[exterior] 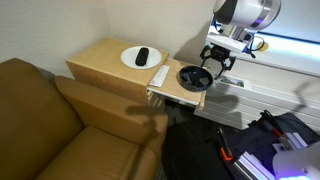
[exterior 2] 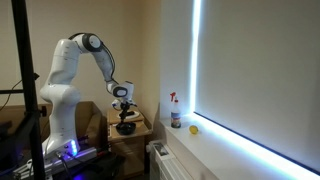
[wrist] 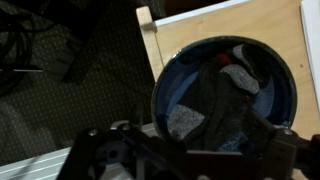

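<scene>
Claw (exterior: 217,67): jaws spread wide, gripping nothing.
Dark bowl (exterior: 181,76): just beneath the claw, near the edge of the wooden surface (exterior: 100,62); contains crumpled dark cloth (wrist: 215,100).
White plate (exterior: 128,57) carrying a small black object (exterior: 142,56): well apart from the claw, same surface.

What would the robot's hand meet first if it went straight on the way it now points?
Probably the dark bowl at the edge of the wooden table, or the crumpled dark stuff lying in it: the wrist view looks straight into it. The open hand hangs above it, though depth is unclear.
</scene>
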